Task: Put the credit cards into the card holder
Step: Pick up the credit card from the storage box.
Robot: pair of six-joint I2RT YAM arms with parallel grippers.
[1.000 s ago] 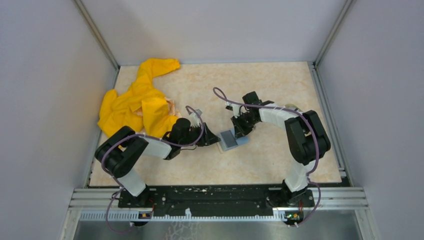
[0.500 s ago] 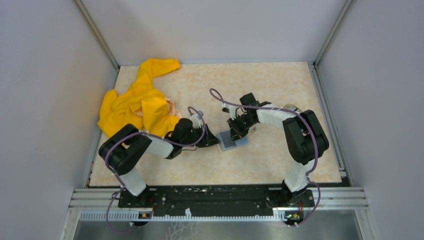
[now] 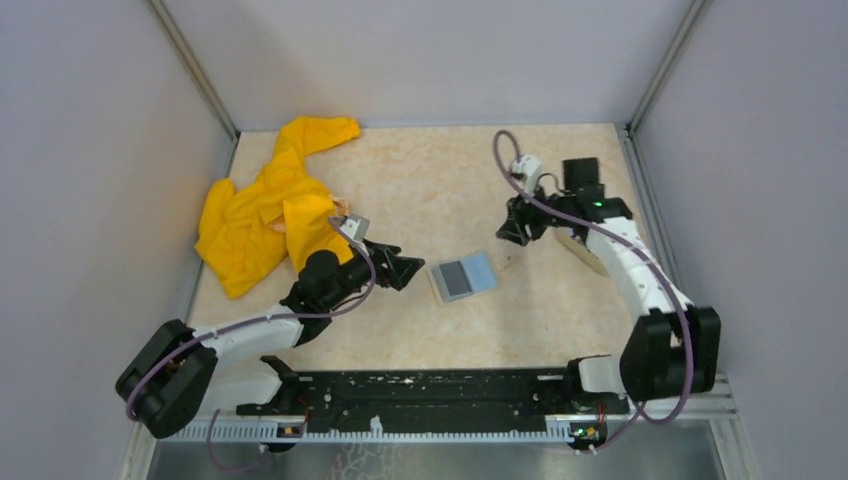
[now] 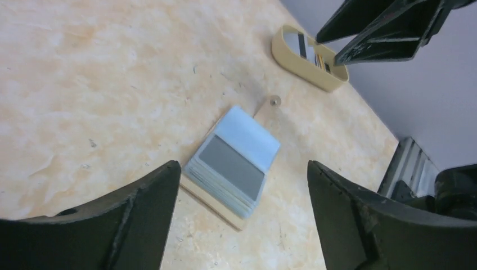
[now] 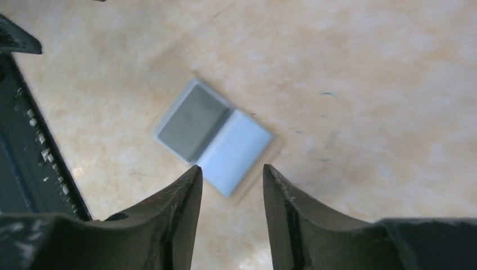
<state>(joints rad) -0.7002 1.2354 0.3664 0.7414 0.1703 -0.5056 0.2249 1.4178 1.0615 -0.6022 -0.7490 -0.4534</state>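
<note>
**Overhead and wrist views, card transfer not yet under way.** The small folding card holder, tan outside and pale grey-blue inside, lies spread open and flat near the middle of the marbled beige tabletop. Its slots face up, so that a card can be slid in from above. One half shows a dark grey panel; whether that is a card or a slot face cannot be told.

The left gripper is raised above the table, just left of the holder. Its fingers are spread wide and empty and frame the holder in the wrist view, a stance suited to steadying it.

The right gripper is raised above the table, to the right of and beyond the holder. Its fingers are parted by a narrow gap with nothing between them.

An oval cream-rimmed dish stands to the right of the holder, close beside the right arm and well apart from the holder. It contains the shiny silvery credit cards, at least one with a dark stripe; their number cannot be told. The dish keeps the thin cards propped off the flat surface, which should make an edge grasp easier.

A crumpled yellow fabric garment lies at the far left.

The next step is probably the right gripper's descent to the dish.
</note>
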